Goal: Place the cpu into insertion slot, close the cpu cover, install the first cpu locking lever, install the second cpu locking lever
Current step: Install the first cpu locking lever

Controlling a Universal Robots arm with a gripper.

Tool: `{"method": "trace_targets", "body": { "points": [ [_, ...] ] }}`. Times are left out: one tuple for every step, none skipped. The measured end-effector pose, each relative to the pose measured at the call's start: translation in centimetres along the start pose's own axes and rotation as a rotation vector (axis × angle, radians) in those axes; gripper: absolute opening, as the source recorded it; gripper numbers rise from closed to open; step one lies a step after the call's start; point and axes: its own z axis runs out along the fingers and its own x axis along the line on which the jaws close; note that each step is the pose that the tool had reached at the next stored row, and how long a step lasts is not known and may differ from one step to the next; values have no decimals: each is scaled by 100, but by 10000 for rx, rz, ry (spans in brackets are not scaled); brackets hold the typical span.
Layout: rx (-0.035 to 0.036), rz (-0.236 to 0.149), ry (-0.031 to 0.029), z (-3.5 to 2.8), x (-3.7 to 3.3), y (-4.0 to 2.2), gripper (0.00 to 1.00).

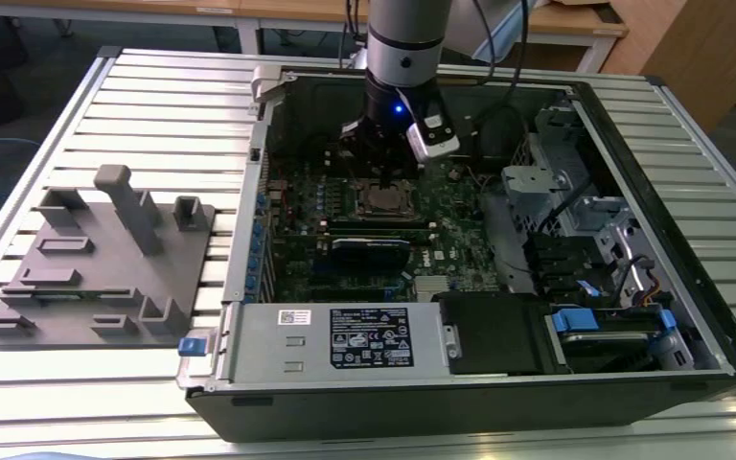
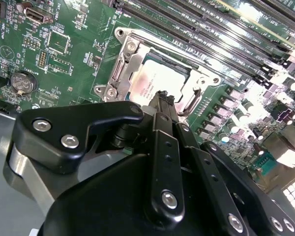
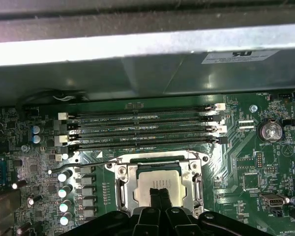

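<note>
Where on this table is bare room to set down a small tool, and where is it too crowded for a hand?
Free, in the exterior view: the slats of the table above the grey fixture, and the strip below it. Crowded: inside the computer case, where the gripper hangs over the cpu, with memory slots close beside it.

I see the cpu (image 3: pixel 160 181): flat square, dull silver-grey top, seated level in the insertion slot (image 3: pixel 156 165) on the green motherboard (image 3: pixel 243 167). The cpu cover (image 3: pixel 124 186), a silvery frame, lies flat down around it. Chip top shows through its window in both wrist views.
</note>
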Motion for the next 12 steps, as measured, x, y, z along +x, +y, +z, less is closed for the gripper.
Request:
{"method": "trace_targets", "body": {
  "points": [
    [-1,1,0,-4,0,0,10],
    [-5,1,-1,-8,0,1,10],
    [-4,1,-1,-14,0,1,10],
    [-7,1,-1,-20,0,1,10],
    [-10,1,-1,-26,-1,1,10],
    [-16,1,0,-31,-1,1,10],
    [-23,0,0,-35,-1,2,10],
    [-26,1,0,-40,-1,2,10],
    [-29,1,0,-44,-1,2,10],
    [-32,1,-1,-44,-1,2,10],
    [-33,1,-1,-44,-1,2,10],
    [-32,1,-1,-45,-1,2,10]
  ]
}}
